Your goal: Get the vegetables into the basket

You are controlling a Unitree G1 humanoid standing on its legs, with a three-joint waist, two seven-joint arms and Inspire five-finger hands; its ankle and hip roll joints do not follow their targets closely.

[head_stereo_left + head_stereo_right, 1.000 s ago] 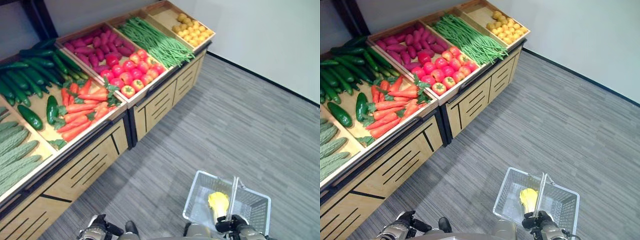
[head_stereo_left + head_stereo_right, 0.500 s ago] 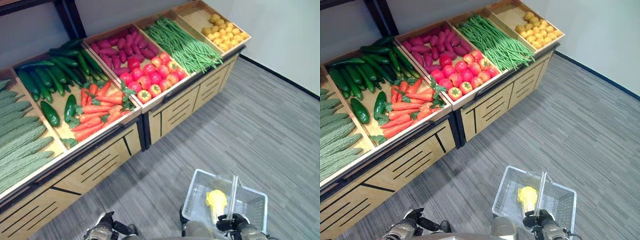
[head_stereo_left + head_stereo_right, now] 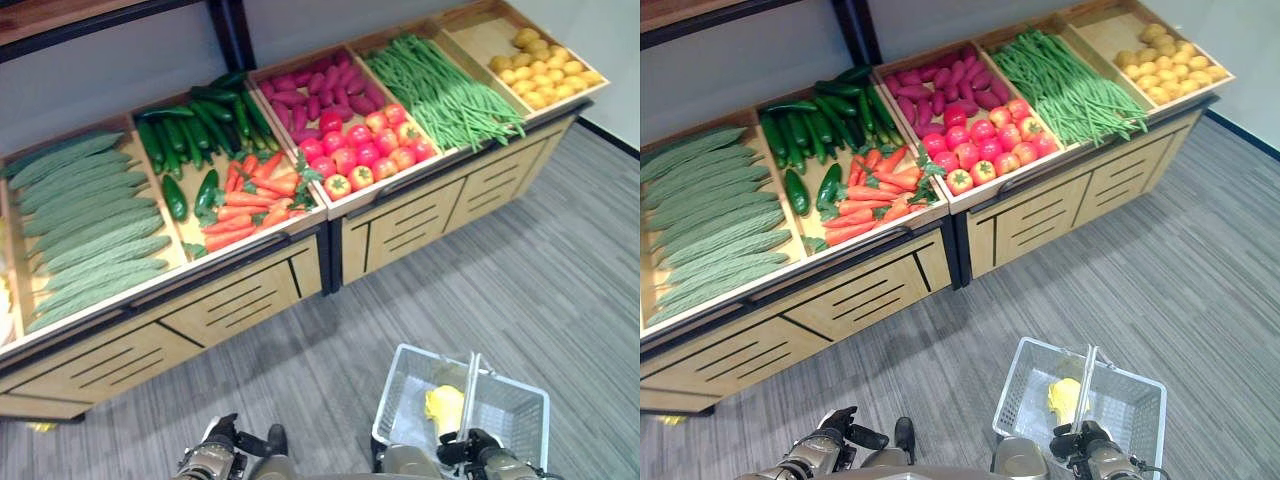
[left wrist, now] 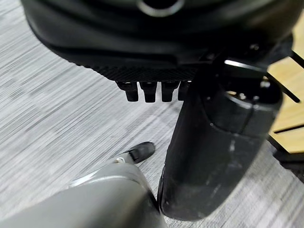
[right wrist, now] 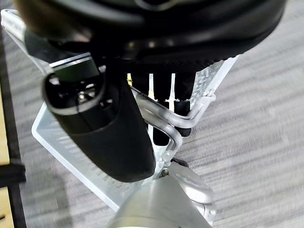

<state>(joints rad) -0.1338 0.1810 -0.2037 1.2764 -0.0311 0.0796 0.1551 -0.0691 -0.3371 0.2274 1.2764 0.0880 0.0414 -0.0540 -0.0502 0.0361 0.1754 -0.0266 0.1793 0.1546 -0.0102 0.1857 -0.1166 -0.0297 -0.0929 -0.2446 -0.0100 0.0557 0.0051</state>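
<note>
A white wire basket (image 3: pixel 402 398) hangs low at my right over the grey floor, with a pale yellow vegetable (image 3: pixel 443 405) lying inside it. My right hand (image 3: pixel 480 452) is shut on the basket's metal handle (image 5: pixel 167 122), which runs under its curled fingers. My left hand (image 3: pixel 216 456) hangs low at my left, fingers open and holding nothing. Ahead stands a wooden produce stand (image 3: pixel 250 295) with carrots (image 3: pixel 250 195), cucumbers (image 3: pixel 195 125), ridged green gourds (image 3: pixel 90 225), red tomatoes (image 3: pixel 365 155), purple sweet potatoes (image 3: pixel 310 90) and green beans (image 3: pixel 445 90).
Yellow round produce (image 3: pixel 545 62) fills the bin at the stand's far right. A dark upright post (image 3: pixel 222 18) rises behind the bins. Grey carpet (image 3: pixel 560 260) stretches between me and the stand, and off to the right.
The whole picture has swung left, so more of the stand's left end with the gourds shows. My right hand still holds the basket handle; the left hand stays low.
</note>
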